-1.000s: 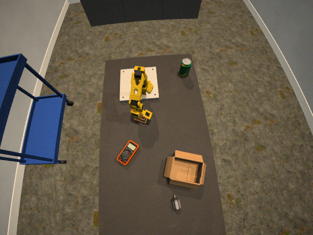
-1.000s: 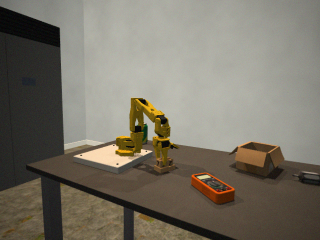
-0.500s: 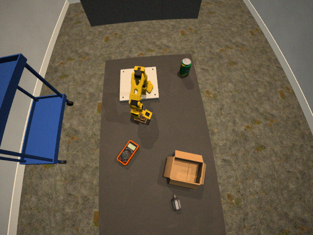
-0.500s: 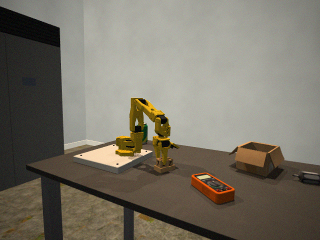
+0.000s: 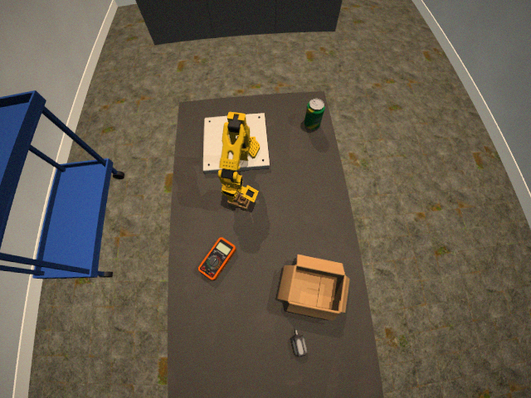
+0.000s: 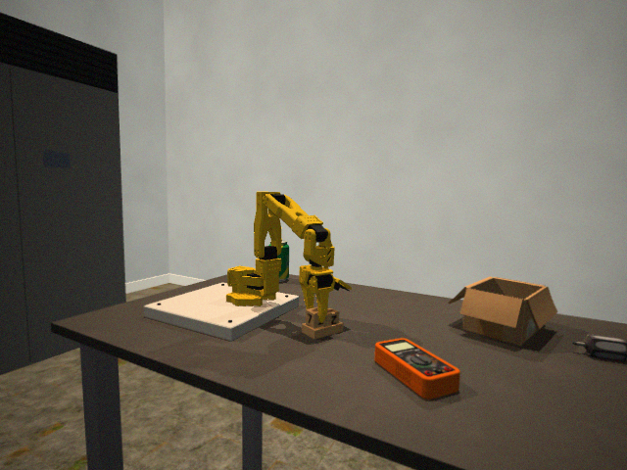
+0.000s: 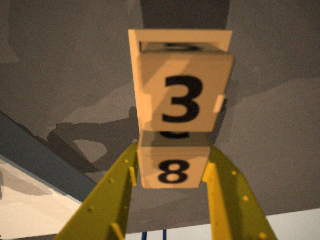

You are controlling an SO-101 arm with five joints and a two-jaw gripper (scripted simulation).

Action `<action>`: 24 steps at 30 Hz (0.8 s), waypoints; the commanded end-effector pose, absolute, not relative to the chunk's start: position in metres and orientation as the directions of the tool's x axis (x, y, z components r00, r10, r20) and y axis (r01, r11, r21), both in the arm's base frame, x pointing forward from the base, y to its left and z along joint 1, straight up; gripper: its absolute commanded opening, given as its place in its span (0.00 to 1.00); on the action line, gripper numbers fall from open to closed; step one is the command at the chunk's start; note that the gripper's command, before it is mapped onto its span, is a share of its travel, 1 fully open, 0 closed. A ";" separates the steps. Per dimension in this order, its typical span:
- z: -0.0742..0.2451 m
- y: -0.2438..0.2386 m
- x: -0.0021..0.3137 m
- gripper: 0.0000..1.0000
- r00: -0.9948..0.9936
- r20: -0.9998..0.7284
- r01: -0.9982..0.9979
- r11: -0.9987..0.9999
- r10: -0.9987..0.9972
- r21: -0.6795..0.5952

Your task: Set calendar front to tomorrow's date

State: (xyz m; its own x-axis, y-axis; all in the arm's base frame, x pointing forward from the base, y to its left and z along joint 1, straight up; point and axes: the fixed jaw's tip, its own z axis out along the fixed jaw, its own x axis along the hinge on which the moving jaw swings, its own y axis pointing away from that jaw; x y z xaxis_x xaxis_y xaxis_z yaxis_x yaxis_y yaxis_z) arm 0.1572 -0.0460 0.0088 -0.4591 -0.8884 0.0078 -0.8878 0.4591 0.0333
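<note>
Yellow five-joint arm's gripper [image 7: 172, 172] points straight down, fingers pinching the near wooden cube showing an 8 [image 7: 173, 167]. Second wooden cube showing a 3 [image 7: 184, 95] sits just beyond it, not quite touching, tilted a bit in the wrist view. Both are over the light wooden tray [image 6: 320, 329], which rests on the dark brown desk [image 6: 283, 384] just in front of the white base plate [image 6: 171, 310], toward the back-left corner. Orange multimeter [image 5: 216, 258] lies mid-desk; open cardboard box [image 5: 313, 286] by the right edge.
</note>
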 end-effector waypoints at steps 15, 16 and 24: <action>0.015 -0.048 0.160 0.00 -0.463 0.003 -0.886 0.463 -0.886 0.018; 0.016 -0.048 0.160 0.00 -0.463 0.003 -0.886 0.463 -0.886 0.018; 0.018 -0.048 0.160 0.00 -0.463 0.003 -0.886 0.463 -0.886 0.018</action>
State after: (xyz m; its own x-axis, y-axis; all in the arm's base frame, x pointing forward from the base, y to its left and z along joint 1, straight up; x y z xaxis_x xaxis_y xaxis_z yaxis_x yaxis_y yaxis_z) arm 0.1583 -0.0463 0.0135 -0.4591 -0.8884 0.0081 -0.8877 0.4591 0.0349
